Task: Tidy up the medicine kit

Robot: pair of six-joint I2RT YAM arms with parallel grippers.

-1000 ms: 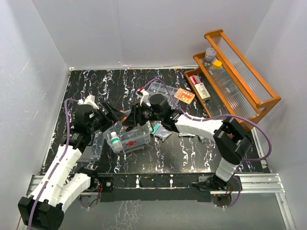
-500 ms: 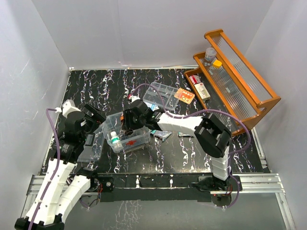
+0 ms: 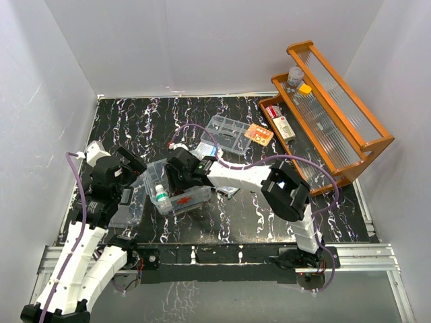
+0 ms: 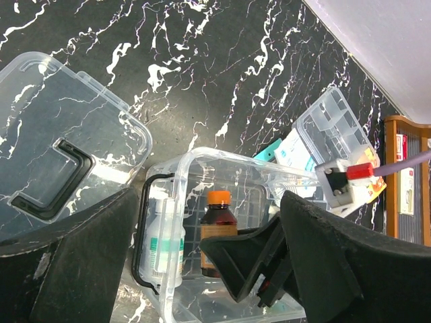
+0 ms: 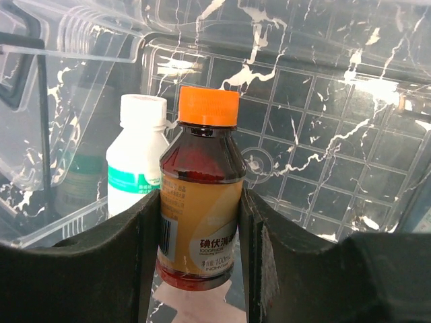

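Medicine kit sits open, left of centre on the worktop, long side angled to the near edge. Its lid, black handle up, lies flat just beside the kit's left end, close to the worktop's left edge.

Right fingers reach inside the kit's rim, pinching a brown bottle with an orange cap by its two sides; bottle upright. Cannot tell if its base touches the kit floor. White bottle with a green label stands just beside it toward the kit's left end wall; little room between the two.

Left fingers are spread wide with nothing between them, above the lid and the kit's left end.

Bare marble lies behind the kit up to the rear wall. A clear compartment tray and an orange packet lie to the right rear. The wooden rack lines the right edge.
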